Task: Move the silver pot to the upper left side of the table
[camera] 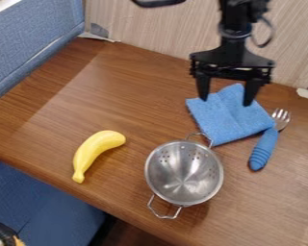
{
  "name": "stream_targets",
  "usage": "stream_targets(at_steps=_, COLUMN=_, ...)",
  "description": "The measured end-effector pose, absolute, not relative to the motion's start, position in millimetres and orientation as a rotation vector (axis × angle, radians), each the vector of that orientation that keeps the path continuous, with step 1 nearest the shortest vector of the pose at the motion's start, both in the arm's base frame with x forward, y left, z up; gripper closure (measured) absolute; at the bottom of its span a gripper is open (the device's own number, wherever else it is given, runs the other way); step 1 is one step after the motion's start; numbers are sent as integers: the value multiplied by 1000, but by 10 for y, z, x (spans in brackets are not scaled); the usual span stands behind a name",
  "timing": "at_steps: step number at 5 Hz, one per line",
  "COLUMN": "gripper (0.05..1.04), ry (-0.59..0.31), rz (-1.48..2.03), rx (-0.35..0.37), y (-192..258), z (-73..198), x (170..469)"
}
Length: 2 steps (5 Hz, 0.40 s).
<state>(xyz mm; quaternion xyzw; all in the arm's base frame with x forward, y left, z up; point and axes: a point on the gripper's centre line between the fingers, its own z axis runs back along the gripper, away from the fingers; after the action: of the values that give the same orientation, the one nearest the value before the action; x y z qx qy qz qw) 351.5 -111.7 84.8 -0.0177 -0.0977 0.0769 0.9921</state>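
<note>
I have the hand [226, 100] over the blue cloth [237, 117], its fingers wide apart with nothing between them. The silver pot [184, 173] sits on the surface [127, 110], nearer my camera than the hand and slightly left of it in my view. The banana [96, 151] lies farther left of the hand, the fork [266, 146] to its right.

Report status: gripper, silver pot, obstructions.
Gripper open, empty, over blue cloth. Silver pot upright near table's front edge, not yet upper left. Yellow banana left of pot, possibly near the path.
</note>
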Motion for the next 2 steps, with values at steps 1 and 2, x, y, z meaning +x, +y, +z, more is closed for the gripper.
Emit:
stream_targets(at_steps=1, gripper=84, ry=-175, rz=119, rx=-8, y=-1330, z=861, x=3287)
stream_targets(at_steps=2, gripper=84, ry=-157, rz=87, rx=36, y=-1455, z=818, x=3031)
